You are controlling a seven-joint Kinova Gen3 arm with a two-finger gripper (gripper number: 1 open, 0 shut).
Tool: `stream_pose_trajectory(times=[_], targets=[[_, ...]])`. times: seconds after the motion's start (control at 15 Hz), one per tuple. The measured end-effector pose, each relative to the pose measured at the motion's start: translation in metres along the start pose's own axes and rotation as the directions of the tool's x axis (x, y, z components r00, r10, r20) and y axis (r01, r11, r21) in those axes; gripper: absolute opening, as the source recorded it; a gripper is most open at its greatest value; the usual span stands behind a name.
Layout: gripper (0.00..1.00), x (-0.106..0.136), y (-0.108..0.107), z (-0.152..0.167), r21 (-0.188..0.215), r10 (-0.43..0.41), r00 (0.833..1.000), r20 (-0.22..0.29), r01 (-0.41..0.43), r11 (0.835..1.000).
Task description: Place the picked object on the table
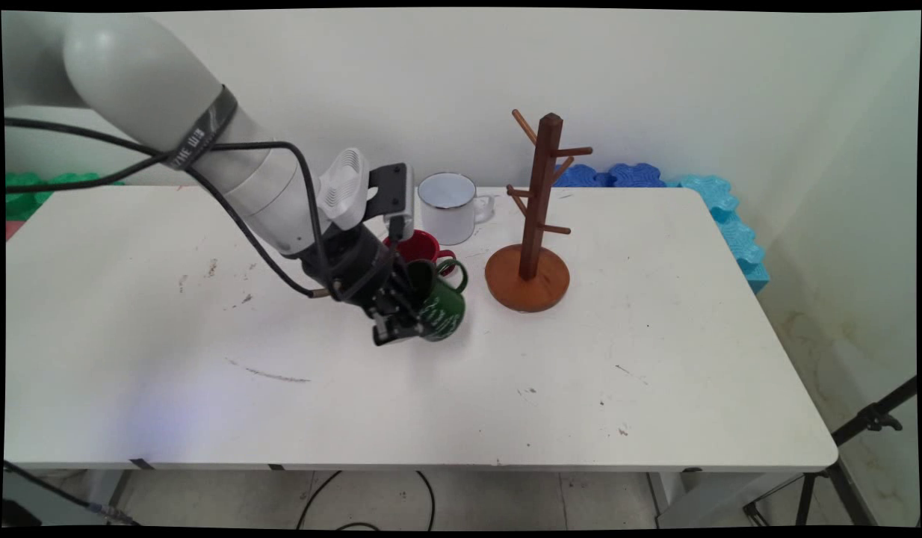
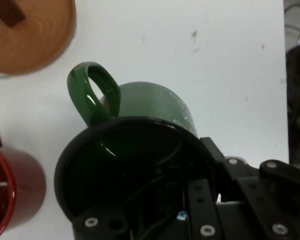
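Your gripper [image 1: 398, 317] is clamped on the rim of the green mug [image 1: 440, 302], mid-worktop [image 1: 655, 373], left of the wooden mug tree [image 1: 534, 224] and just near the red mug [image 1: 418, 246]; keep it level.

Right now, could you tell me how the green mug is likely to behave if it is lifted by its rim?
The green mug looks rigid and glossy, so it may slip against the gripper fingers. Its handle juts to one side, so it might tilt or swing. It stands close to the red mug, which it could knock.
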Motion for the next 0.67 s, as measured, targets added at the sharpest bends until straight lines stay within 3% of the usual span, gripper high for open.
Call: stream_pose_trajectory(times=[0.27, 0.67], targets=[[0.0, -0.003, -0.006, 0.005, -0.014, 0.064, 0.994, 0.089, -0.063, 0.998], [0.0, 0.005, -0.008, 0.023, -0.044, 0.144, 0.972, 0.186, -0.138, 0.989]])
